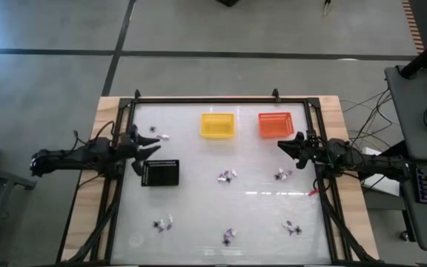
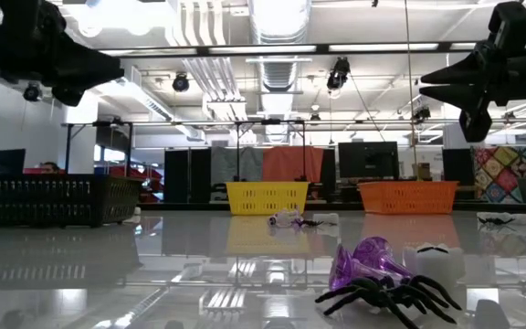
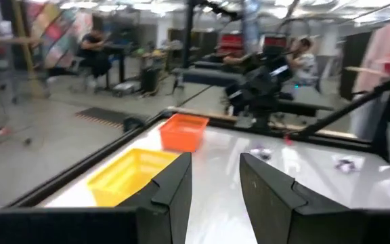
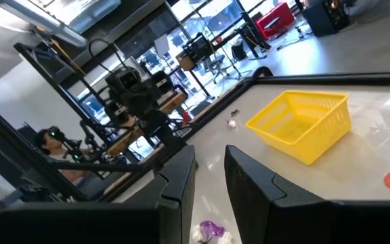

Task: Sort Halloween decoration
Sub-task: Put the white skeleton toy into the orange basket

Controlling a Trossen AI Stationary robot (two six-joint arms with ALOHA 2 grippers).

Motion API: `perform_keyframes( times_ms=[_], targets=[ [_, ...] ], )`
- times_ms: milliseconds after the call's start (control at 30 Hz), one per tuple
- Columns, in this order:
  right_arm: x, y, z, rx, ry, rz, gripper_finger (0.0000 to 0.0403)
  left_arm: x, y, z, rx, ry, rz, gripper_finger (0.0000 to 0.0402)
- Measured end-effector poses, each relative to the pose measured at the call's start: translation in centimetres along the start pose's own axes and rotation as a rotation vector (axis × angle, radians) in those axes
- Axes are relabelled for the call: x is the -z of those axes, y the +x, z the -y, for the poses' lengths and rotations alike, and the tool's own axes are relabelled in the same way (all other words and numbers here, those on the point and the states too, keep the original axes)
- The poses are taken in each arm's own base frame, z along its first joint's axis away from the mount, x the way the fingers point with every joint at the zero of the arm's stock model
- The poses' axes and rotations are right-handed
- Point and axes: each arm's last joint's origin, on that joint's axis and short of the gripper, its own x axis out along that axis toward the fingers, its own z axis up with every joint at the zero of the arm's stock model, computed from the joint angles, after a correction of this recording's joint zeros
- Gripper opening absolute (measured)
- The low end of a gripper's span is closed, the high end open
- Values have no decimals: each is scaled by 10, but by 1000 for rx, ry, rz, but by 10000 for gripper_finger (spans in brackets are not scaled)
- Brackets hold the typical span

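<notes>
The Halloween decoration lies as small clusters of black, white and purple trinkets on the white table: one cluster at the middle (image 1: 227, 176), one toward the right (image 1: 282, 175), three along the near edge (image 1: 163, 223) (image 1: 229, 237) (image 1: 293, 228), and one at the far left (image 1: 158, 136). In the low view, a purple piece with a black spider (image 2: 382, 285) lies closest. My left gripper (image 1: 153, 148) (image 3: 215, 159) hovers at the left edge above the black tray (image 1: 160, 173), open and holding nothing. My right gripper (image 1: 282, 142) (image 4: 210, 150) hovers at the right edge, open with a narrower gap, also holding nothing.
A yellow basket (image 1: 217, 124) and an orange basket (image 1: 275, 124) stand side by side at the far middle of the table. A dark frame (image 1: 221, 99) runs around the table's edges. People sit in the room beyond the table.
</notes>
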Motion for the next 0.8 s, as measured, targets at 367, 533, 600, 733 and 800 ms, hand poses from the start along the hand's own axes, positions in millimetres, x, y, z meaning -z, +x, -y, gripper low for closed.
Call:
perform_keyframes(
  times_ms=[367, 533, 600, 733, 800],
  targets=[
    [0, 0, 0, -1, -42, 1, 73, -44, -7, -1, -131, -175, -5, 107],
    [0, 0, 0, -1, -42, 1, 73, -61, -11, -3, -206, -185, -59, 107],
    [0, 0, 0, -1, -45, 1, 73, -67, -12, -3, -238, -211, -74, 107],
    [-1, 0, 1, 23, -76, 17, 73, -77, -12, -3, -266, -219, -104, 107],
    [-1, 0, 1, 26, -77, 19, 73, -81, -10, -2, -269, -215, -110, 107]
  ],
)
